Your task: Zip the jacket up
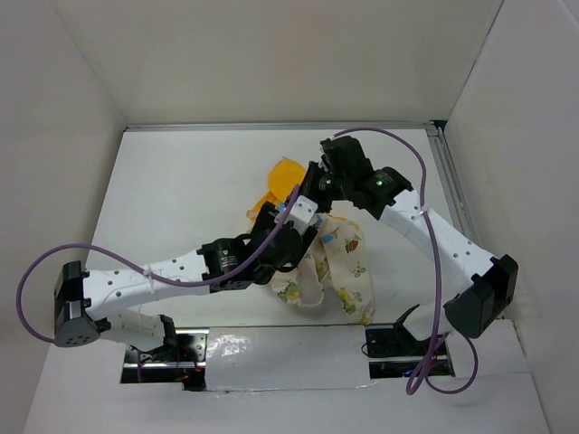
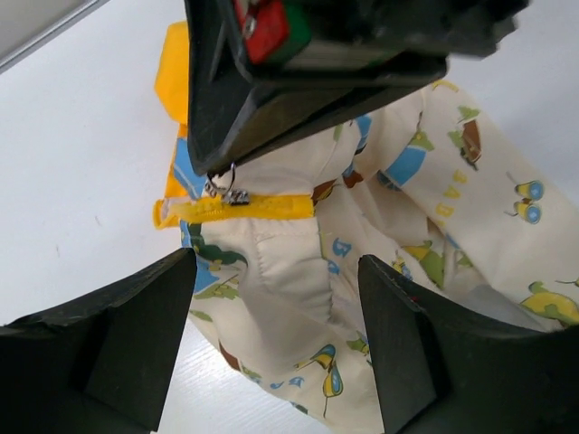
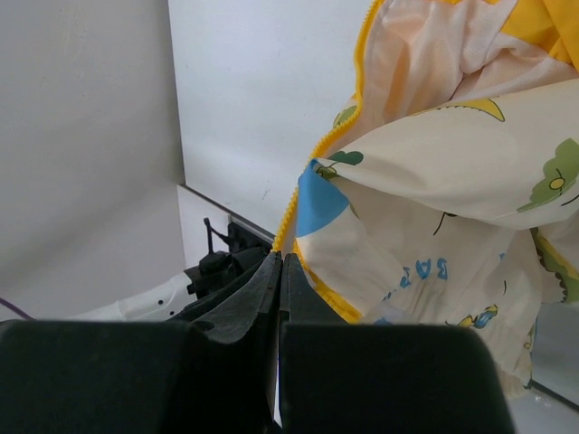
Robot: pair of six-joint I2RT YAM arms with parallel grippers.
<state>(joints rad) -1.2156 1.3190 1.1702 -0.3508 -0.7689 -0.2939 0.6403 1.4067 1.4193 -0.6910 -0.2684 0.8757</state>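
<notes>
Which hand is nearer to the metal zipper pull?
Right. The right hand grips the zipper pull by its metal ring; the left hand hangs open, apart from it.

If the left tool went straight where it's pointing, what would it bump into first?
Most likely the jacket: its cream cloth lies straight ahead of the open left tool, just below the yellow zipper strip. How near it is, the picture doesn't show.

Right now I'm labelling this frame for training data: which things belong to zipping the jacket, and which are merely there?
Part of the job:
jacket
yellow zipper tape
zipper pull
right gripper, shut on the zipper pull
left gripper, open above the fabric

Merely there:
purple cable
table
white walls
</notes>
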